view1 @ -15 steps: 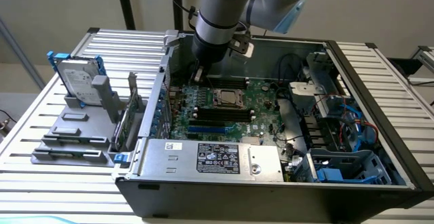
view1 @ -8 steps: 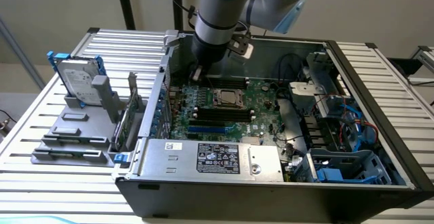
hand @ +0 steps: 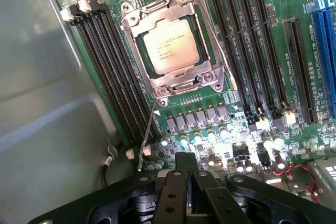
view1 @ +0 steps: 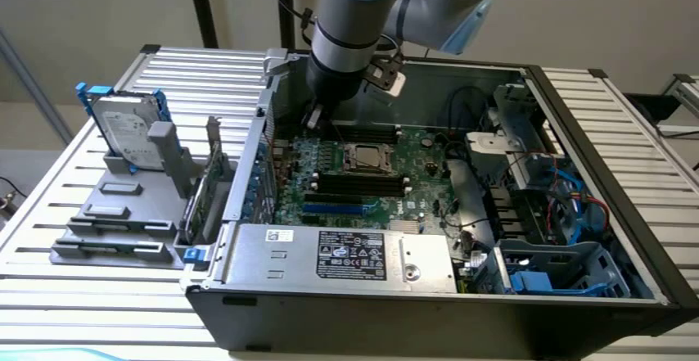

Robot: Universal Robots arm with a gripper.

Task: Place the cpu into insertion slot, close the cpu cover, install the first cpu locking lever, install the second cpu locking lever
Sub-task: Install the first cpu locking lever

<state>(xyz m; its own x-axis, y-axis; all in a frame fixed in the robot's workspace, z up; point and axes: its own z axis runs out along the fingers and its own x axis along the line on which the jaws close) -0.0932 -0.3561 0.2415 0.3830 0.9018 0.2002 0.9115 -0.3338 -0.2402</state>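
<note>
Several illegible print lines on cpu [hand: 170, 51]; claw [hand: 188, 169] closed.

— Arm [view1: 347, 33]?
— Hangs from above, grey with blue caps, forearm near upright, wrist joints bent toward the exterior view's right.
— Gripper [hand: 188, 158]?
— Points down, dark links spread wide at the base.
— Fingers [hand: 173, 192]?
— Black, side by side, pressed together tip to tip, closed.

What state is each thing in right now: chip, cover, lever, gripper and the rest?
chip: seated flat, face up.
cover: closed over the chip.
lever: swung out, unlatched.
gripper: shut.
computer case: open, side panel off.
hard drive: upright in a grey stand, outside the case.
</note>
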